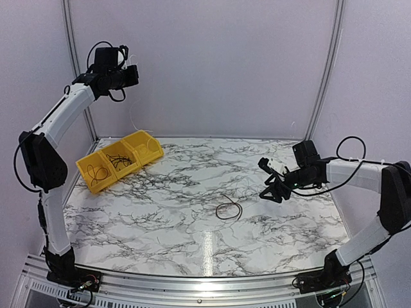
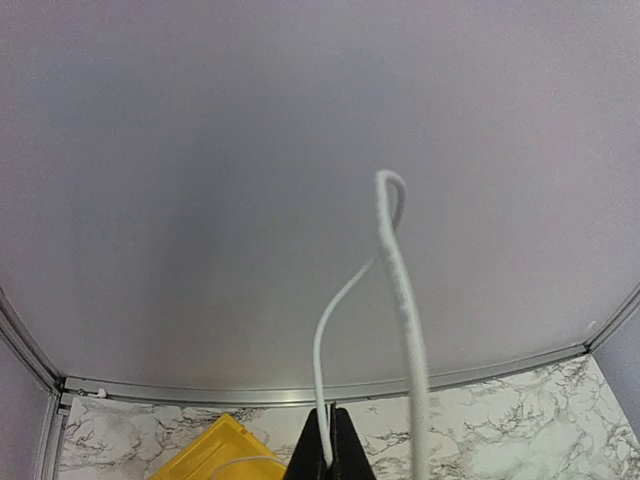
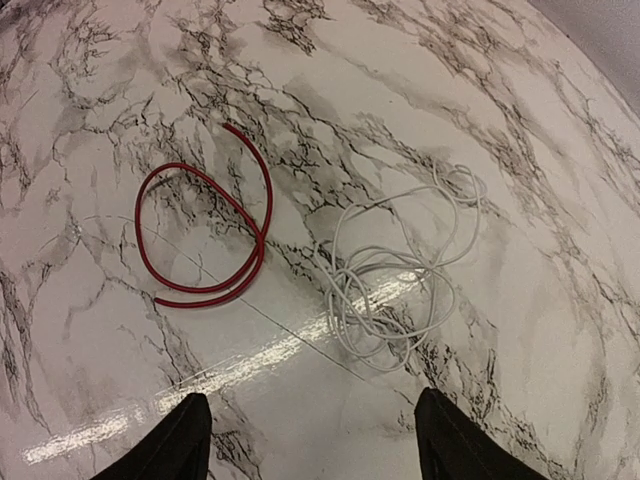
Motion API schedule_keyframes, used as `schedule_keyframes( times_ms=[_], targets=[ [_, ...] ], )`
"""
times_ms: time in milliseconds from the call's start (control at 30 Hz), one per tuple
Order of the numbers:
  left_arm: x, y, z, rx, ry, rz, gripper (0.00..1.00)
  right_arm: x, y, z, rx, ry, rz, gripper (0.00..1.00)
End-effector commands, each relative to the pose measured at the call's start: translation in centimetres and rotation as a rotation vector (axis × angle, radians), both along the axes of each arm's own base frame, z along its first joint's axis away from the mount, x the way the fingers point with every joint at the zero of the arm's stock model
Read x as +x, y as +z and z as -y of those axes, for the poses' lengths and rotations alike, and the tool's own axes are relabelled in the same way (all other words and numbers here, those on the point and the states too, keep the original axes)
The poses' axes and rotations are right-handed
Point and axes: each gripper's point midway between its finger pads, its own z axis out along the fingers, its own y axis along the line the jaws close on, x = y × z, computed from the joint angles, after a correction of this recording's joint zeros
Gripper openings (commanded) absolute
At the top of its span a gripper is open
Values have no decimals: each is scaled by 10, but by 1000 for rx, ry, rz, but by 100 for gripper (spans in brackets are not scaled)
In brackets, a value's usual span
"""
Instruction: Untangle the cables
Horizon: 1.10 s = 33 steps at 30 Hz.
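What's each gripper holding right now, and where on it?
Left gripper pinches the white cable on one strand, below an upward loop. Right gripper is open, holding nothing.

Bin (image 1: 120, 160) rear-L; cable loop (image 1: 228, 211) ctr.

Finding: no text, label, brand, number or sign can be read in any of the three views. The yellow bin (image 1: 146, 149) and the marble table top (image 1: 167, 218) around it bear no legible marking.
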Motion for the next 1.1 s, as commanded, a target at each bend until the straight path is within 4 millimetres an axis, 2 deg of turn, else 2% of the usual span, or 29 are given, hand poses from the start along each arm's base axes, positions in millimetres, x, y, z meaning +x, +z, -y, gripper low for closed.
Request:
schedule_keyframes(
  times_ms=[0, 167, 400, 700, 967, 1067],
  targets=[
    [19, -24, -14, -10, 26, -25, 0, 11, 10, -2, 4, 8, 35, 70],
    [26, -67, -22, 56, 53, -100, 0, 12, 6, 0, -8, 5, 29, 70],
    [20, -124, -26, 109, 58, -217, 0, 11, 0, 0, -16, 8, 13, 69],
    [20, -199, 5, -10, -57, -382, 0, 11, -11, -3, -13, 18, -40, 69],
    [19, -257, -18, -27, 118, -505, 0, 10, -15, 0, -31, 11, -37, 68],
    [16, -277, -18, -34, 126, -546, 0, 10, -17, -1, -33, 14, -47, 68]
  ],
)
